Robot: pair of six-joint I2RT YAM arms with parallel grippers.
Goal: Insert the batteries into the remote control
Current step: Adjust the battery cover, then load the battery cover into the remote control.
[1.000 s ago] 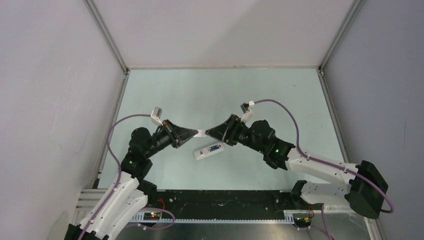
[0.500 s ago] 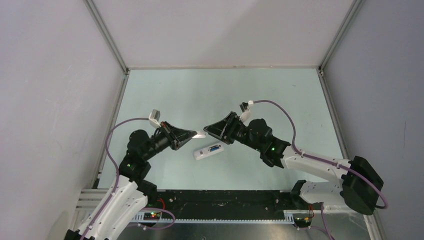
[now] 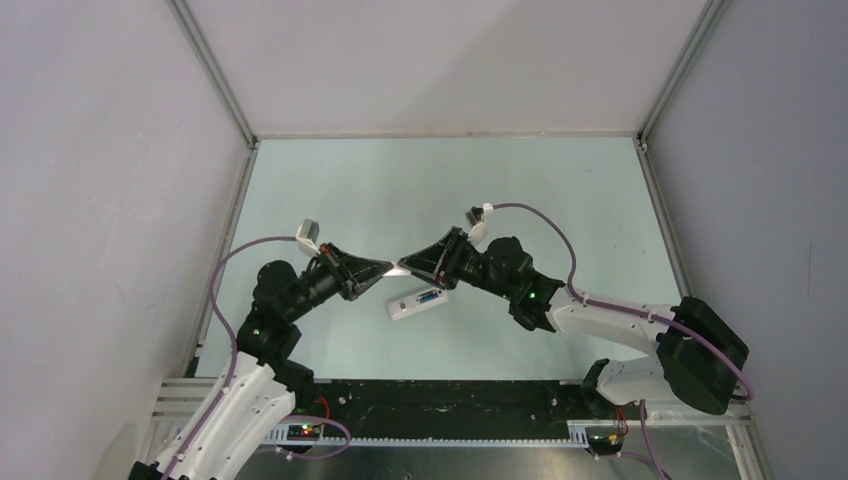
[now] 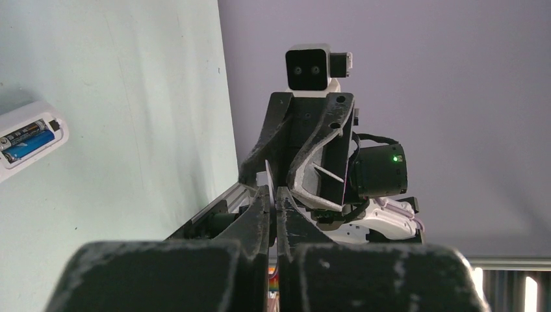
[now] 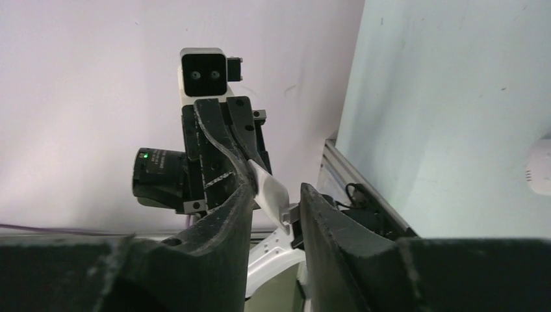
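Note:
The white remote control [image 3: 415, 304] lies on the table with its back up and its compartment open. The blue battery [image 4: 29, 144] and the dark battery [image 4: 19, 134] sit side by side in it. My left gripper [image 3: 390, 268] is shut on a thin white battery cover [image 5: 269, 190] and holds it in the air above the remote. My right gripper [image 5: 276, 208] is open and faces the left one. Its fingers [image 5: 237, 208] stand on either side of the cover's free end, with a gap on the right side.
The table [image 3: 400, 190] is pale green, with grey walls on three sides and a metal rail [image 3: 450, 133] along the near edge. The remote's end shows at the right edge of the right wrist view [image 5: 540, 166]. A black strip [image 3: 440, 395] runs along the near edge.
My right arm has reached further left, and its open jaws now sit around the free end of the cover. My left gripper has kept its hold and barely moved. The remote has not moved.

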